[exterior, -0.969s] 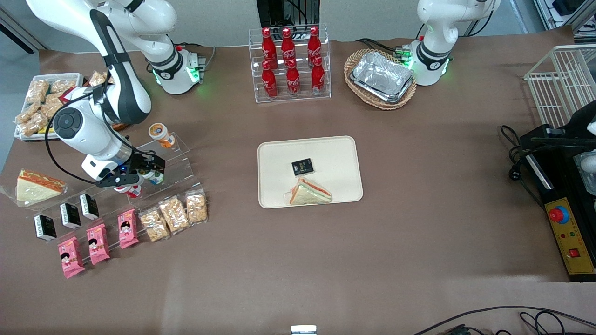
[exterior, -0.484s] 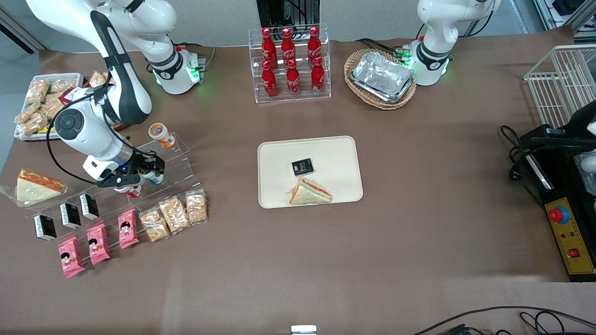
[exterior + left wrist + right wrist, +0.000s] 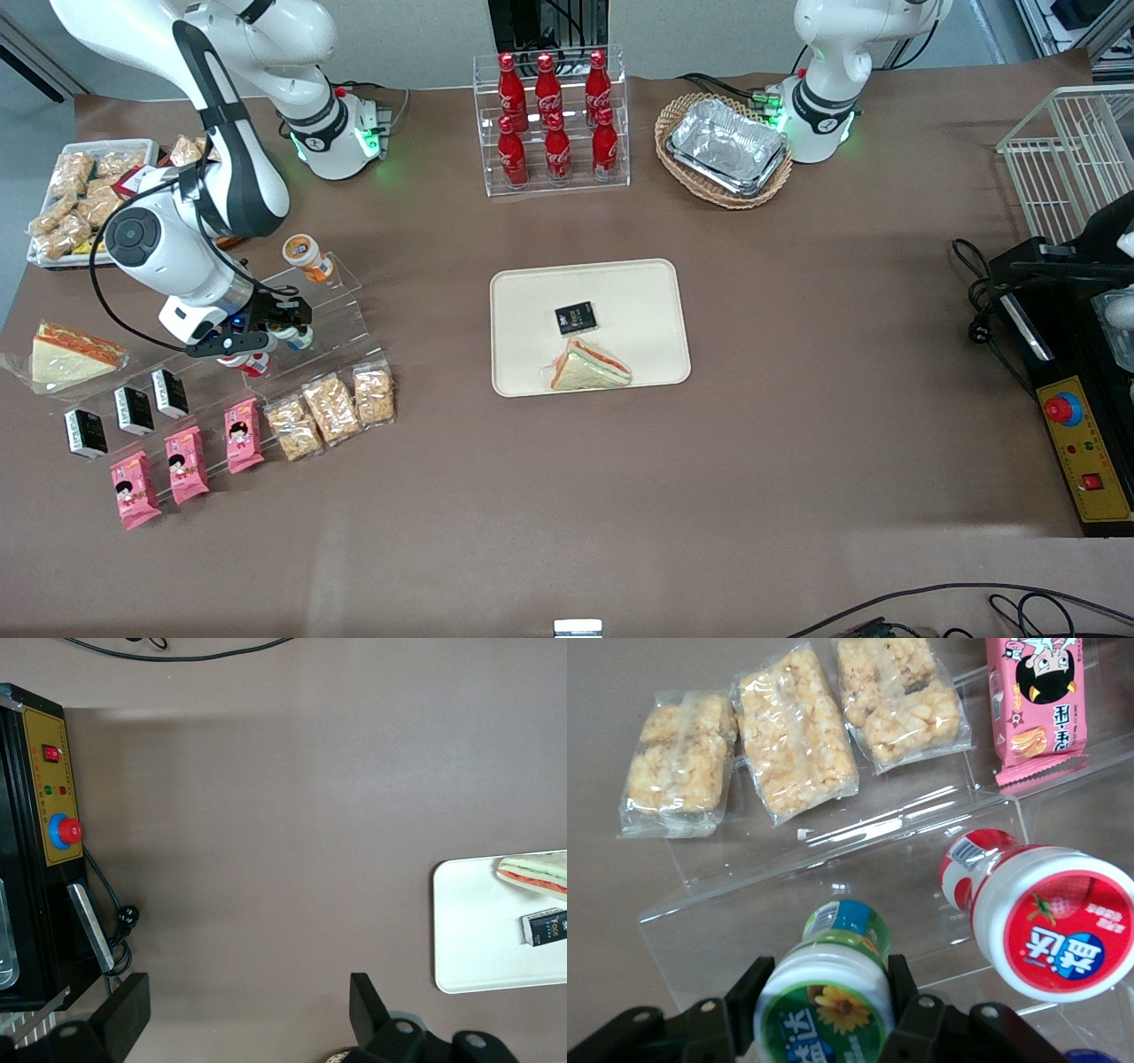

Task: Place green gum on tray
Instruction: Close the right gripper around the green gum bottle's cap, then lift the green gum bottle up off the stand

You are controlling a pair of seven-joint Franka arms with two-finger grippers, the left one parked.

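Observation:
The green gum [image 3: 826, 1014], a white bottle with a green-ringed cap and a sunflower on top, stands on the clear acrylic step stand [image 3: 332, 306]. My right gripper [image 3: 828, 981] is shut on the green gum, with one black finger pressed on each side of its cap. In the front view the gripper [image 3: 285, 330] and the gum [image 3: 299, 336] are at the working arm's end of the table. The cream-beige tray [image 3: 638, 288] lies at the table's middle, well apart from the gripper, and holds a sandwich [image 3: 589, 365] and a black packet [image 3: 575, 317].
A red-capped bottle [image 3: 1052, 921] stands close beside the gum on the stand. An orange-capped bottle [image 3: 306, 255] sits on a higher step. Rice-cracker packs [image 3: 796, 731] and pink snack packs [image 3: 1035, 700] lie on the front step of the stand. A cola rack [image 3: 551, 120] stands farther back.
The right gripper has closed on the green gum. Nothing else has moved.

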